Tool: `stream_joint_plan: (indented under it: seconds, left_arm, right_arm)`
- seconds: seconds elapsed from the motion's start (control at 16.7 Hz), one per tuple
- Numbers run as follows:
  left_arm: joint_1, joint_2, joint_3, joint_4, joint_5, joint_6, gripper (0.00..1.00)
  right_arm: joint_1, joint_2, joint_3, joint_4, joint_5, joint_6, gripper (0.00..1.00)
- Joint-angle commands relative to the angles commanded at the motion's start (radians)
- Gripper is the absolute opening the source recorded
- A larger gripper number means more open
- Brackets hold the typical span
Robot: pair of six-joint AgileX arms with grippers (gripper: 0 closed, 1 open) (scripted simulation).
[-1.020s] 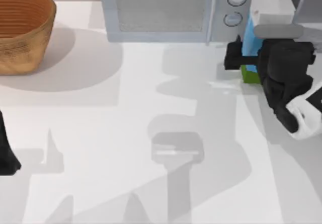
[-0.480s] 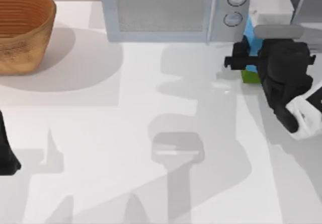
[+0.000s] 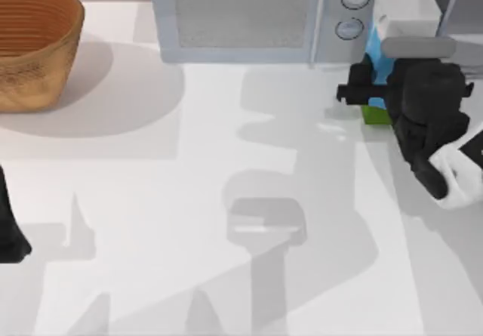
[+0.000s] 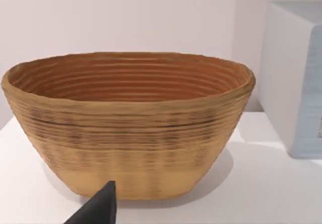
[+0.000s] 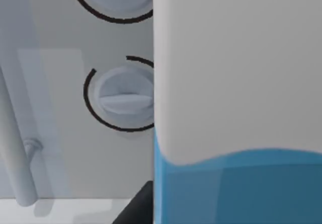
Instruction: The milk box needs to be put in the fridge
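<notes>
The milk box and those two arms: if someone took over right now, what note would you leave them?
Right gripper: at the milk box, a finger on its left side; grip not confirmable.
Left gripper: parked at the table's left edge, near the basket.
Milk box: upright at the back right, beside the microwave, in front of the fridge.
Done: the reach.
Left: get the box into the fridge.
</notes>
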Motion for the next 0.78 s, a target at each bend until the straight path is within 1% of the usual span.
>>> stream_joint_plan:
  seconds: [0.54,0.66,0.78]
  left_arm:
    - [0.000,0.000,0.000,0.000,0.000,0.000,1.00]
    - [0.000,0.000,0.000,0.000,0.000,0.000,1.00]
    - [0.000,0.000,0.000,0.000,0.000,0.000,1.00]
  right_arm:
    - [0.003,-0.003,0.000,-0.003,-0.001,0.002,0.00]
    - [0.004,-0.032,0.011,-0.039,-0.003,0.002,0.00]
    - [0.003,-0.088,0.032,-0.118,-0.003,0.002,0.00]
